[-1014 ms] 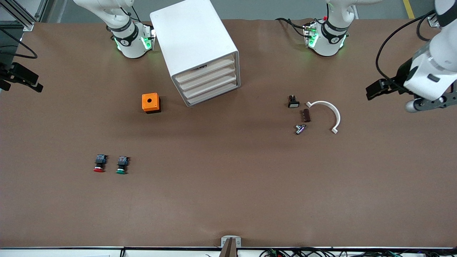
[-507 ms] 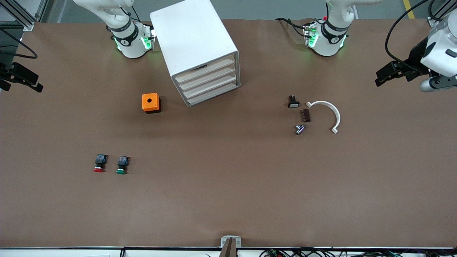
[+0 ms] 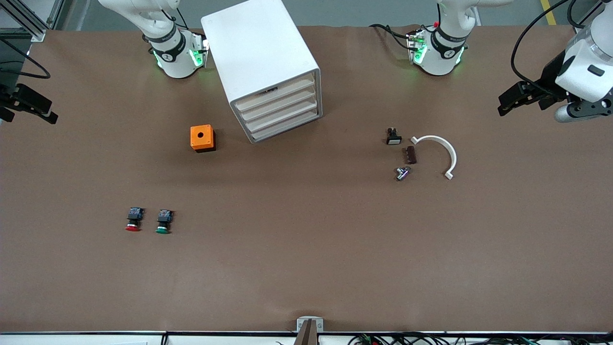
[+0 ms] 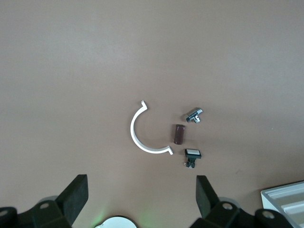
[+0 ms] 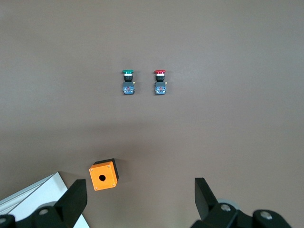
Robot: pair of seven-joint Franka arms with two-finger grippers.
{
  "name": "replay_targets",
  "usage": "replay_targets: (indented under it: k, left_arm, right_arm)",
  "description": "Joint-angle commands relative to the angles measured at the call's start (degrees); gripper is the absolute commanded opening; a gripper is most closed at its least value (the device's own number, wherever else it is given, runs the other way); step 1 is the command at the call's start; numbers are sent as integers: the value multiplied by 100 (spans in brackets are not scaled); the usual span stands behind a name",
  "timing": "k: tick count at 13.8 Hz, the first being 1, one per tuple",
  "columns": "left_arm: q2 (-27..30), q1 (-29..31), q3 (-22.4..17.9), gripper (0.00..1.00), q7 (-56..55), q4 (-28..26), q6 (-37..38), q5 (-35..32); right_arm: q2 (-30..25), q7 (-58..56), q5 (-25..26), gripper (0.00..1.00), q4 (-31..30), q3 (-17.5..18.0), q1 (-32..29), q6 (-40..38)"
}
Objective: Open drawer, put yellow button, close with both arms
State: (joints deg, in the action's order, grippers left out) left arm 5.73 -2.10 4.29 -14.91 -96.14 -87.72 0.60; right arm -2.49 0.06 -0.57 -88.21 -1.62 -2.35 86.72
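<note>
The white cabinet point(image 3: 266, 67) stands between the arm bases, its long axis and 4 shut beige-fronted drawers point(image 3: 279, 108) facing about 5 o'clock in the front view; the yellow button is visible. The left tool point(image 3: 508, 102), wide open and empty, has drifted slightly since half a second ago over the tabletop's point(image 3: 306, 249) left-arm end. The right tool point(image 3: 28, 106) waits, open, empty.

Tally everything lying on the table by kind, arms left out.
Push buttons: 2, the red-capped button and the green-capped button
Drawer cabinet: 1
Yellow button: 1
White curved piece: 1
Small black switch: 1
Brown block: 1
Metal fitting: 1
Total: 8
</note>
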Motion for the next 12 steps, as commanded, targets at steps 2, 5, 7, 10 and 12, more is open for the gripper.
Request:
replay_targets:
  k: [2, 5, 7, 10, 12]
  left_arm:
    - [-27, -27, 2, 100, 164, 77, -44, -236]
    - [-54, -1, -7, 100, 312, 166, -9, -236]
    - [-115, -1, -16, 100, 375, 244, -18, -236]
    - [-291, -10, -7, 100, 340, 499, -9, -236]
    - [-291, -10, -7, 100, 340, 500, -9, -236]
  right_arm:
    - [12, -59, 75, 100, 59, 38, -20, -15]
    - [12, -68, 75, 100, 67, 39, -20, -15]
    - [12, -68, 75, 100, 59, 39, -20, -15]
    - [12, -68, 75, 100, 67, 39, -20, -15]
    - [12, -68, 75, 100, 67, 39, -20, -15]
